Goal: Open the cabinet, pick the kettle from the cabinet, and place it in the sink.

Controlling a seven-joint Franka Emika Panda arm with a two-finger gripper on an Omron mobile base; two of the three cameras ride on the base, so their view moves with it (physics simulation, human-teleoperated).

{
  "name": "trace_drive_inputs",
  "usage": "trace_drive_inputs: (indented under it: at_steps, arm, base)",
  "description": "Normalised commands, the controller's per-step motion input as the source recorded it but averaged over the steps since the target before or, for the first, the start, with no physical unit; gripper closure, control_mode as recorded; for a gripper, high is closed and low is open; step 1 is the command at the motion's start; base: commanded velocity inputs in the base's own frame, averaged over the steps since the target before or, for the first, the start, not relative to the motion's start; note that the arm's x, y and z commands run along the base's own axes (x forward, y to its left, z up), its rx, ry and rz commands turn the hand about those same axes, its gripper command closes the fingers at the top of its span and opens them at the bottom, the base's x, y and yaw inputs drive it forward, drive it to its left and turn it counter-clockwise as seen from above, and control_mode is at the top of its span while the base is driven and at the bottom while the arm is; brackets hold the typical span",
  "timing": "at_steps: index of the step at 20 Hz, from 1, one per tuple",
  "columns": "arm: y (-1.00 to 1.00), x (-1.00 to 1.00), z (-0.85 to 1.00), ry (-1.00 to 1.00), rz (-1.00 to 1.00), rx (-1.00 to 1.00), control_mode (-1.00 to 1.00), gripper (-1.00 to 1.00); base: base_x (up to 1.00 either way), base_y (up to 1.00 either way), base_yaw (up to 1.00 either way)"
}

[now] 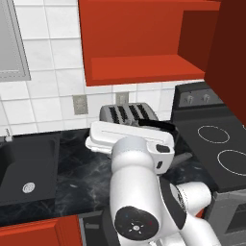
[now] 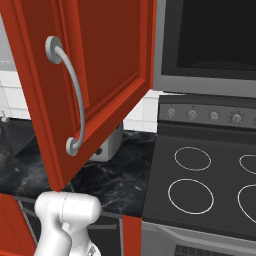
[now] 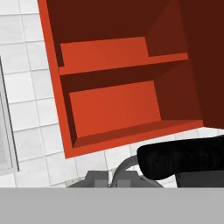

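Note:
The red cabinet (image 1: 144, 43) stands open, its shelves (image 3: 109, 105) bare; its door (image 2: 100, 75) with the silver bar handle (image 2: 75, 95) swings out to the right. The kettle's black-topped handle (image 1: 158, 126) pokes out just past my gripper (image 1: 153, 139), above the counter in front of the toaster. In the hand view that handle (image 3: 183, 159) lies right against the hand, with the silver arch (image 3: 124, 168) and grey lid below it. The fingertips are hidden; the gripper is shut on the kettle's handle. The black sink (image 1: 38, 153) lies at the far left.
A silver toaster (image 1: 127, 113) stands against the tiled wall behind the hand. The black stove (image 1: 216, 144) is to the right, with a microwave (image 2: 210, 40) above it. My own arm (image 1: 139, 192) blocks the counter's front edge.

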Motion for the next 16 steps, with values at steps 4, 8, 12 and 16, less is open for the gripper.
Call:
trace_drive_inputs:
  at_steps: [4, 8, 12, 16]
  arm:
    - [0.15, 0.00, -0.04, 0.00, 0.00, -0.01, -1.00, 1.00]
    - [0.17, 0.08, -0.08, 0.00, 0.00, -0.02, -1.00, 1.00]
    - [0.13, 0.09, -0.06, 0.00, 0.00, -0.01, -1.00, 1.00]
    - [0.04, 0.05, -0.04, 0.00, 0.00, 0.00, -1.00, 1.00]
  base:
    - [0.00, 0.00, 0.00]
    - [0.00, 0.00, 0.00]
    - [0.00, 0.00, 0.00]
    - [0.00, 0.00, 0.00]
